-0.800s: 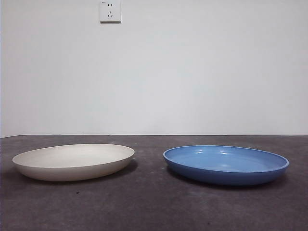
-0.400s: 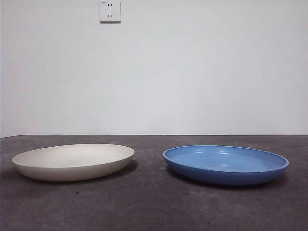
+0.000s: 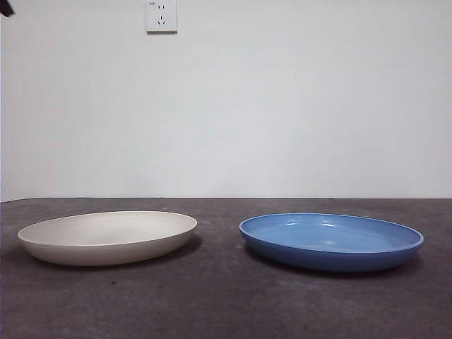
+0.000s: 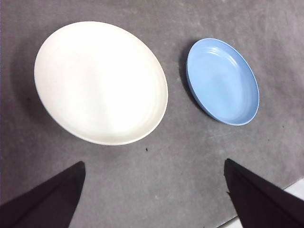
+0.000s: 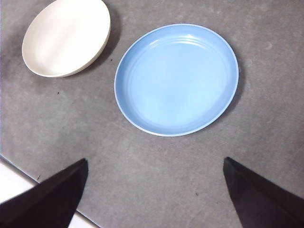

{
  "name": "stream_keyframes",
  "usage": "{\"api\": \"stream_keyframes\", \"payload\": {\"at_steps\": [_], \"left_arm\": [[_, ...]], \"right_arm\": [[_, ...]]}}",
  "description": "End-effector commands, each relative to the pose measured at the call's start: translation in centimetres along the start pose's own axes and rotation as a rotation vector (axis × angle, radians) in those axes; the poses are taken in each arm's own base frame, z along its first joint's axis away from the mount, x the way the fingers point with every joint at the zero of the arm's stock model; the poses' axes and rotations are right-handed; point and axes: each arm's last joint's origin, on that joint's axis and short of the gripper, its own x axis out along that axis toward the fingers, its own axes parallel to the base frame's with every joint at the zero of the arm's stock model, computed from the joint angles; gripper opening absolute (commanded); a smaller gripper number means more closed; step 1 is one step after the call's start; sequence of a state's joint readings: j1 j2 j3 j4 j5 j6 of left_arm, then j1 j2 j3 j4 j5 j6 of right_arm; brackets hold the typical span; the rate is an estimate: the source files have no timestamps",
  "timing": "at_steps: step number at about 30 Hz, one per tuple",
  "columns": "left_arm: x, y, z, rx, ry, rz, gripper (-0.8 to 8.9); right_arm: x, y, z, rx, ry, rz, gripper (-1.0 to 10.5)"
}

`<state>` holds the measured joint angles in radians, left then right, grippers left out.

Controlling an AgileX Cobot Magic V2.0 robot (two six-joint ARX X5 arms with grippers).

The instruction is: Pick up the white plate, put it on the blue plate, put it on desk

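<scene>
A broad, dark grey-brown desk [image 3: 226, 304] with a mottled surface fills the lower part of the front view, with a plain pale wall behind it. Two wide, shallow round plates rest flat on the desk, side by side and apart, with bare desk between them. The white plate [image 3: 107, 237] sits on the left, cream-coloured and matte. The blue plate [image 3: 331, 241] sits on the right, glossy, with a lighter rim and faint rings inside. Both plates are empty.

The left pincer [image 4: 152, 190] hangs high above the desk, near the white plate, its two black jaws spread wide and holding nothing. The right pincer [image 5: 152, 190] hangs high above the desk near the blue plate, its jaws likewise spread wide and empty.

A white wall socket [image 3: 162, 16] is mounted high on the wall. A small black tip [image 3: 6, 8] shows at the front view's top left corner.
</scene>
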<state>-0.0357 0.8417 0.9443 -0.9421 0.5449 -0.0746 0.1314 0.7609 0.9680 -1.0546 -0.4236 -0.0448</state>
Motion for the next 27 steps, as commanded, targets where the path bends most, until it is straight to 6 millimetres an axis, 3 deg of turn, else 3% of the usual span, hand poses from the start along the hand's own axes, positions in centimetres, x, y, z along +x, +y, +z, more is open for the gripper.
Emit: {"api": "stream_keyframes", "payload": {"at_steps": [1,12,27], "left_arm": [[0.4,-0.1,1.8,0.008,-0.012,0.033,4.68],[6.0,0.9,6.6,0.024,0.093,0.202,4.63],[14.7,5.0,7.8,0.015,0.184,0.356,4.63]], "right_arm": [[-0.3,0.2,0.4,-0.004,-0.016,0.005,4.6],[-0.3,0.2,0.5,-0.007,-0.023,0.005,4.6],[-0.3,0.2,0.5,-0.007,-0.023,0.004,4.6]]}}
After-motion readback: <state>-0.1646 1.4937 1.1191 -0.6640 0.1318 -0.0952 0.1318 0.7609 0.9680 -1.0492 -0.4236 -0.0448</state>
